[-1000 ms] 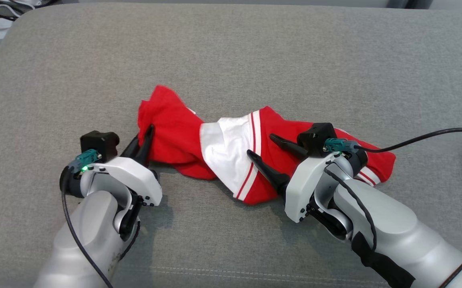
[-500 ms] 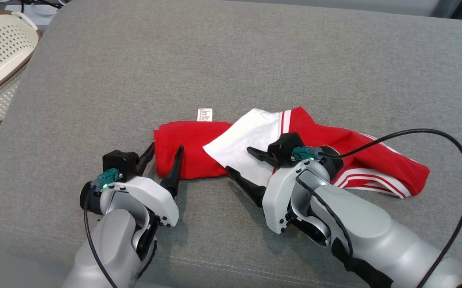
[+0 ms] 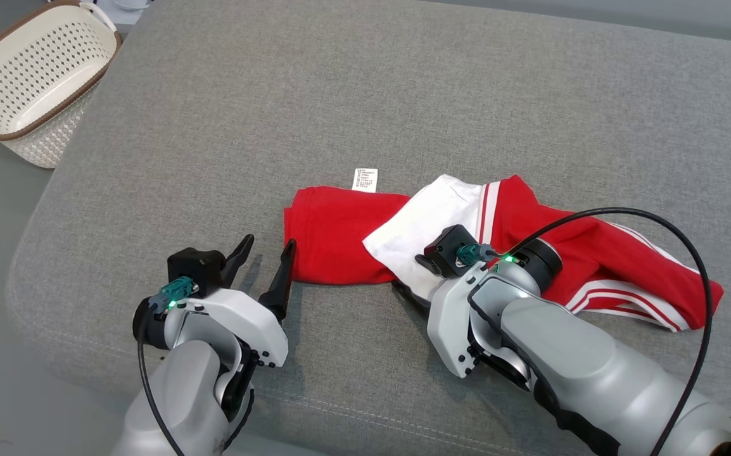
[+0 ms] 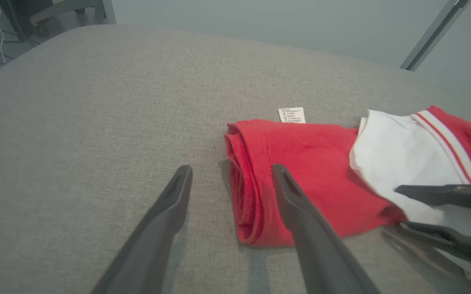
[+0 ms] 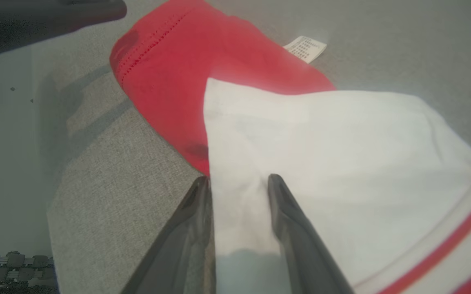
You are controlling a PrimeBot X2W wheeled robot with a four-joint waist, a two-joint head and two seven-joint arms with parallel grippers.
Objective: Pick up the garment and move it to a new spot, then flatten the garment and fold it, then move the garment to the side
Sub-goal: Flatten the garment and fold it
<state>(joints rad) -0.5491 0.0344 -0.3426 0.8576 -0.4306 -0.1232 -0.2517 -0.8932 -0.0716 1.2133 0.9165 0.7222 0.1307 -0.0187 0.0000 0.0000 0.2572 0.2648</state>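
Flattening is, by my reading, the step in hand. The garment (image 3: 340, 244) is lying twisted and bunched on the grey cushion (image 3: 403, 95). Its red end is sitting rolled up just below the care label (image 3: 365, 179), its white panel is lying just right of that label, and the striped red part is trailing farther right.

The left gripper (image 4: 231, 168) is hovering spread wide and holding nothing, below and left of the label. One finger is at the rolled red edge and the other is over bare cushion. The right gripper (image 5: 238, 179) is sitting below and right of the label, its fingers partly apart astride a ridge of white cloth. Whether they are pinching it yet I cannot tell.

To do this well, the left gripper should be taking only the top layer of the red roll, right at its corner, rather than swallowing the whole roll. The right should be holding near the white panel's edge, not mid-panel. Both should then be drawing apart, away from the label, low over the cushion, so the twist is unwinding instead of tightening. The right arm's black cable (image 3: 625, 212) is arching over the striped part and may be risking a snag.
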